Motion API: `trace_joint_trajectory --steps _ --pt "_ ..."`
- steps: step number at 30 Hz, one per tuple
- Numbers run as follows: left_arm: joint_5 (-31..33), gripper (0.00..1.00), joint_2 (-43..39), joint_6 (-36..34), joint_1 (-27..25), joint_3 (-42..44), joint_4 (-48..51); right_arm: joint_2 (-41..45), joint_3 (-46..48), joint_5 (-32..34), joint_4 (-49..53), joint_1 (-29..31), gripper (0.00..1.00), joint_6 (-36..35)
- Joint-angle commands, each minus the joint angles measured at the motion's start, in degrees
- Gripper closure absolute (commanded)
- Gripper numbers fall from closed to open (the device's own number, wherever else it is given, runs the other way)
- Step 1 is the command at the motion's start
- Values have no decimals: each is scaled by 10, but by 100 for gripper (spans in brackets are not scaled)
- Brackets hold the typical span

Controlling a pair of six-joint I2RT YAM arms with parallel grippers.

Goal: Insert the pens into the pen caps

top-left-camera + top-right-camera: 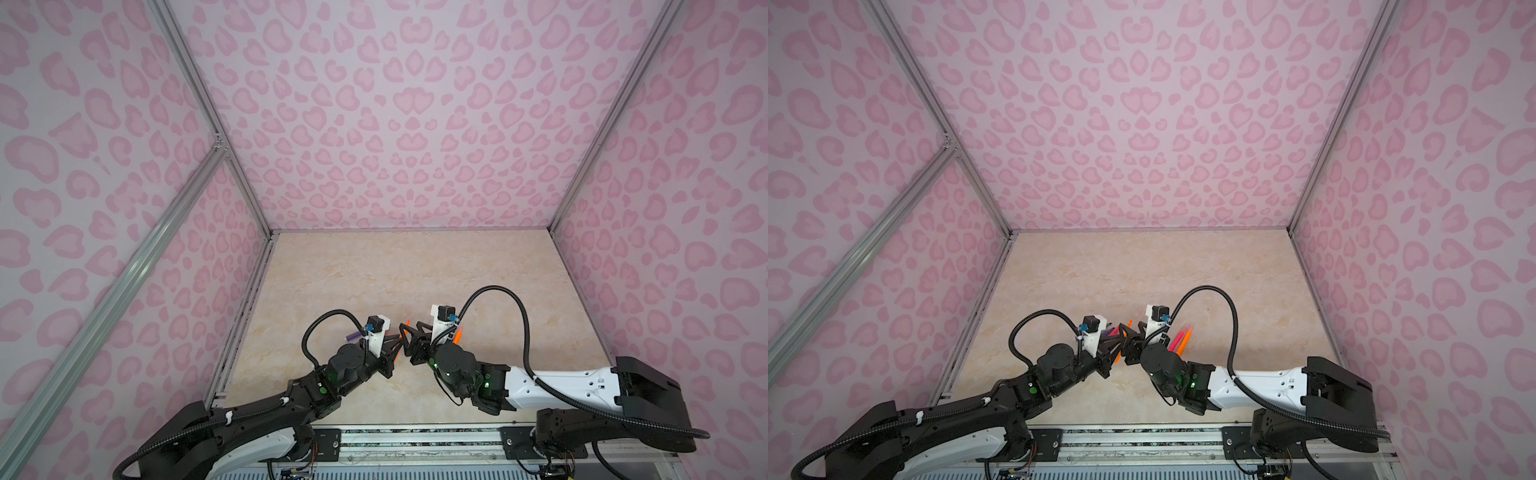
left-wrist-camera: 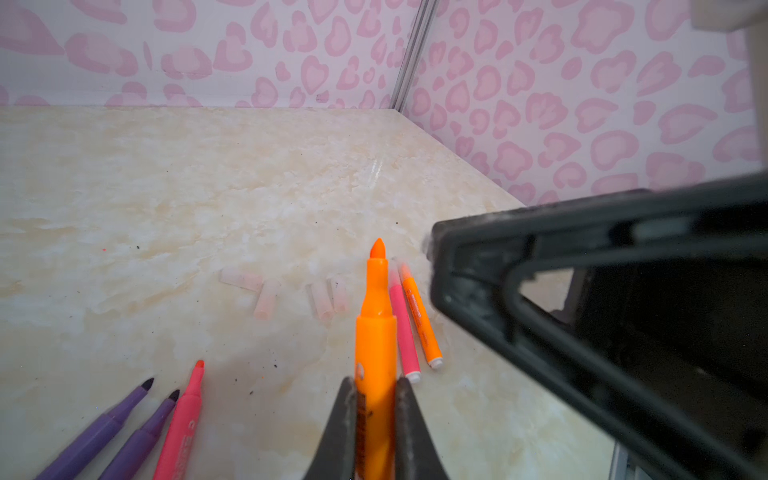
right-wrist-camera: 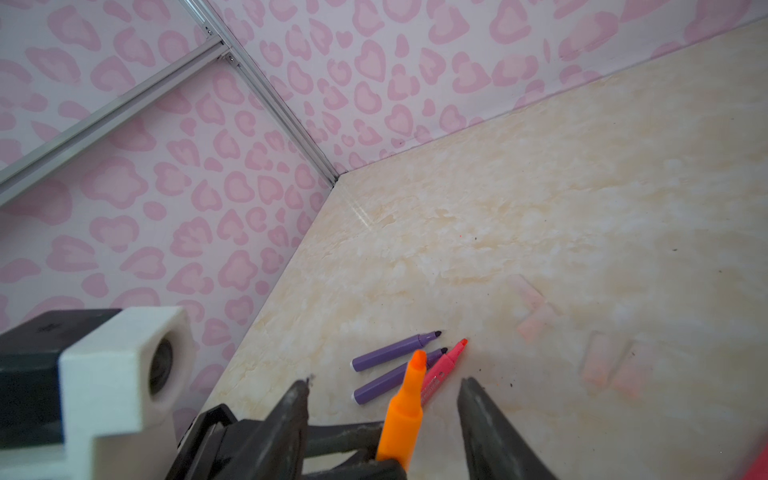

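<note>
1 orange pen [image 2: 376, 328] pinched in left end effector [image 2: 376, 380]; right end effector [image 3: 386, 380] agape, empty; next: right takes pen from left.

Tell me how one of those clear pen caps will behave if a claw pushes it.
The pen caps are short round tubes lying sideways on the smooth table, so a push would probably roll one. They look thin and hollow, likely light and easily flicked. Two seem to touch, so one may drag its neighbour.
</note>
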State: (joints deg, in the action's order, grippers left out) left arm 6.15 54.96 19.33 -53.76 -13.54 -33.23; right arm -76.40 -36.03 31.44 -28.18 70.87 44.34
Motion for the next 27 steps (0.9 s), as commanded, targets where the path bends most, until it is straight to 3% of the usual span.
trace_joint_trajectory --steps 1,7,21,27 --pt "13 97 -31 -13 -3 13 -27 -16 -6 -1 -13 2 42 15" --pt "19 97 -71 -19 -6 25 -14 -44 -26 -24 -18 3 44 15" --pt "30 97 -93 -21 -6 37 -17 -55 -22 -49 -53 5 64 33" --pt "29 97 -100 -22 -6 41 -18 -71 -26 -71 -72 5 66 41"
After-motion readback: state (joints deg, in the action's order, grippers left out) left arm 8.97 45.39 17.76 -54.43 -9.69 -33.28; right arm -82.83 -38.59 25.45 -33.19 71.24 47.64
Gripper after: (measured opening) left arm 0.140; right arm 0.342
